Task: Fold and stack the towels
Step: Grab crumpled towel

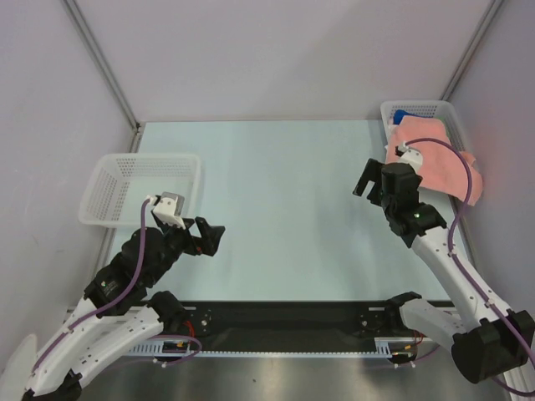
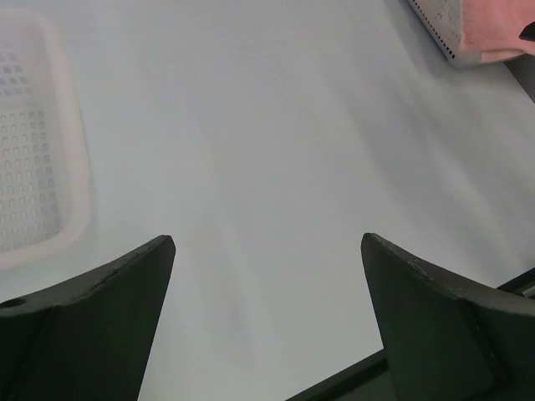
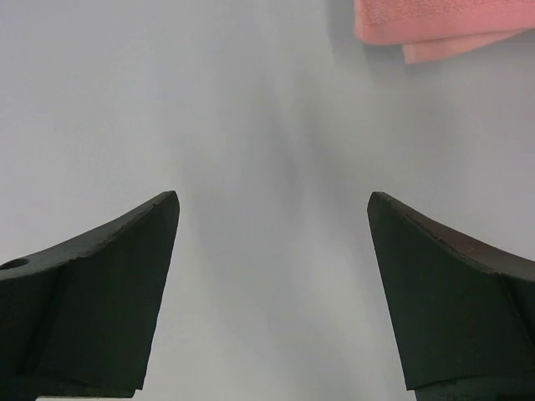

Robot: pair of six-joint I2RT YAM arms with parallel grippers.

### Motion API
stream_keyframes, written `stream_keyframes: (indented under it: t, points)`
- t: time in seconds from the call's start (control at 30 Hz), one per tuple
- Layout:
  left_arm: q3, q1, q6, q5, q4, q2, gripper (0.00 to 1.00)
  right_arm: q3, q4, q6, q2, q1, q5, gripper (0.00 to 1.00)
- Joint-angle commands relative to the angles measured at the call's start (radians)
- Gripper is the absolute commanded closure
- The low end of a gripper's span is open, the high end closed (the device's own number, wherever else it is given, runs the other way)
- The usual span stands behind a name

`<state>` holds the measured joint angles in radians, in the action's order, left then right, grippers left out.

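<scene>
A salmon pink towel [image 1: 439, 167] hangs out of the white basket [image 1: 435, 109] at the back right and spills over its near rim onto the table. A bit of blue towel [image 1: 401, 115] shows inside that basket. My right gripper [image 1: 363, 180] hovers open over bare table just left of the pink towel, whose edge [image 3: 435, 25] shows at the top of the right wrist view. Nothing sits between its fingers [image 3: 273, 205]. My left gripper [image 1: 209, 236] is open and empty [image 2: 267, 251] over the table at the near left.
A second white perforated basket [image 1: 102, 200] stands at the left, just behind my left arm; its rim [image 2: 71, 142] shows in the left wrist view. Grey walls enclose the pale table [image 1: 284, 192]. A black rail [image 1: 284, 317] runs along the near edge.
</scene>
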<state>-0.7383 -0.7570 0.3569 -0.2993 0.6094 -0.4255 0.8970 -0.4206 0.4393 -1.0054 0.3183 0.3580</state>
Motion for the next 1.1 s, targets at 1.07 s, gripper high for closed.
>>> stream_keyframes:
  t: [1.07]
  points:
    - [0.004,0.008,-0.018,0.058,-0.031,0.01,0.0,0.235,0.13,0.108,-0.578,-0.383,0.072,0.28]
